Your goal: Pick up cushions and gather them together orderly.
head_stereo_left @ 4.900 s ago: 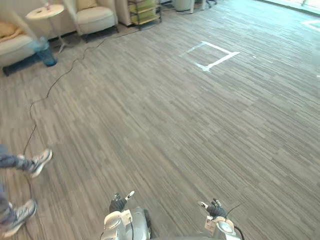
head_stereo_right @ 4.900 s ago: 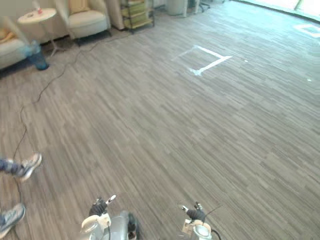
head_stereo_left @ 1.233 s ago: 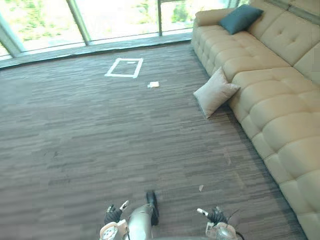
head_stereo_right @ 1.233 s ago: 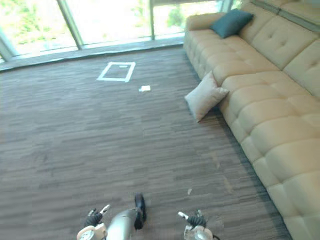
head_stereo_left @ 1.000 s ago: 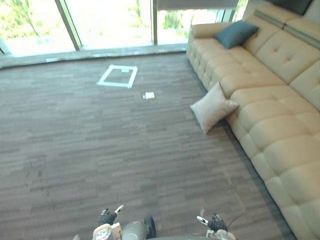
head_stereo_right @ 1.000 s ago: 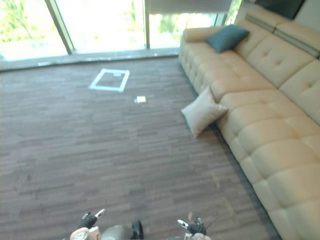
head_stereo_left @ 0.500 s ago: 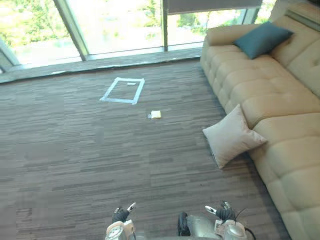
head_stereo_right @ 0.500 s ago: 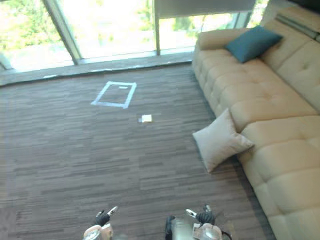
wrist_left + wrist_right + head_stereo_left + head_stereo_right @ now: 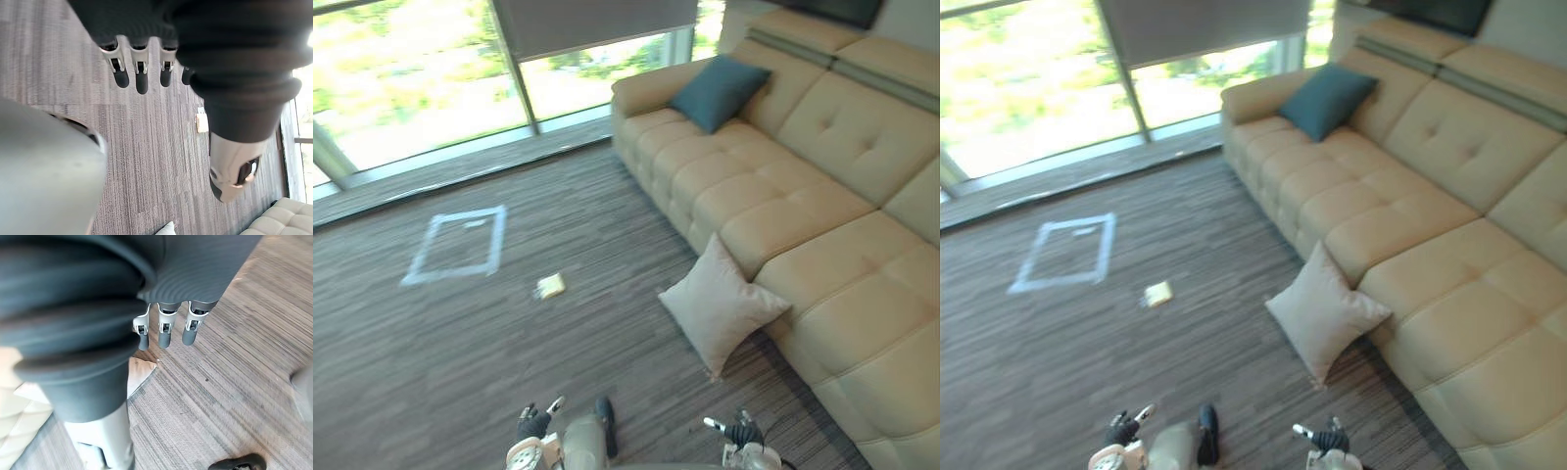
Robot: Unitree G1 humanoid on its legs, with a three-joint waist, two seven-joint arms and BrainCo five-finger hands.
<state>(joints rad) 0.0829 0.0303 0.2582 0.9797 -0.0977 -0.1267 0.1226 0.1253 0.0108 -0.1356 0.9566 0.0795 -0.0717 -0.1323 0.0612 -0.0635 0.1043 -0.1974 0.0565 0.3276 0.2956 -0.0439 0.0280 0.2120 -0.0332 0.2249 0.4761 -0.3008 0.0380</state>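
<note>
A pale beige cushion (image 9: 720, 308) lies on the floor, leaning against the front of the beige sofa (image 9: 822, 206). A teal cushion (image 9: 718, 91) rests on the sofa's far end, by the armrest. My left hand (image 9: 533, 423) hangs low at the bottom of the view, left of the beige cushion and well short of it. My right hand (image 9: 739, 431) hangs below that cushion, also apart from it. Both hands have relaxed straight fingers (image 9: 142, 73) (image 9: 164, 330) and hold nothing. A corner of the beige cushion (image 9: 139, 374) shows past the right hand.
A taped square (image 9: 457, 245) marks the wood-look floor at the left, with a small yellowish object (image 9: 550, 286) beside it. Tall windows (image 9: 411, 78) run along the far side. The sofa closes off the right.
The camera has turned right: the sofa and both cushions now sit nearer the middle, and the taped square has slid left. Both hands hang as before.
</note>
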